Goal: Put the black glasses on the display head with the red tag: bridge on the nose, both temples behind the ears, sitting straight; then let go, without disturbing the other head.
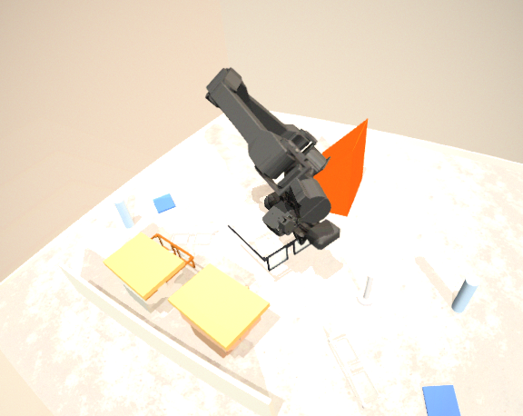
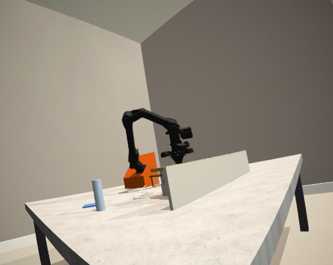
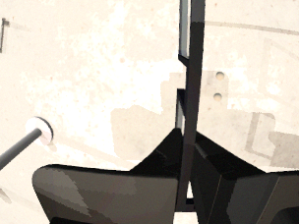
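The black glasses (image 1: 247, 242) (image 3: 195, 64) are in the grip of my gripper (image 1: 300, 238) (image 2: 178, 162) (image 3: 183, 135), whose fingers are shut on the front frame near one end. The frame runs lengthwise up the wrist view, and the glasses appear raised above the table. One temple stretches back toward the upper left in the top view; the other is hidden by the arm. Two yellow slabs (image 1: 143, 265) (image 1: 218, 306) sit over blocky shapes near the wall. The heads' faces and the red tag cannot be made out. Orange glasses (image 1: 174, 246) show beside the left slab.
A long pale wall (image 1: 166, 341) (image 2: 207, 179) stands in front of the slabs. An orange wedge (image 1: 348, 182) (image 2: 153, 162) stands near the arm. A thin white post (image 1: 369, 288), blue cylinders (image 1: 464, 295) (image 1: 124, 214), blue pads (image 1: 164, 203) (image 1: 440, 400) and faint pale frames are on the table.
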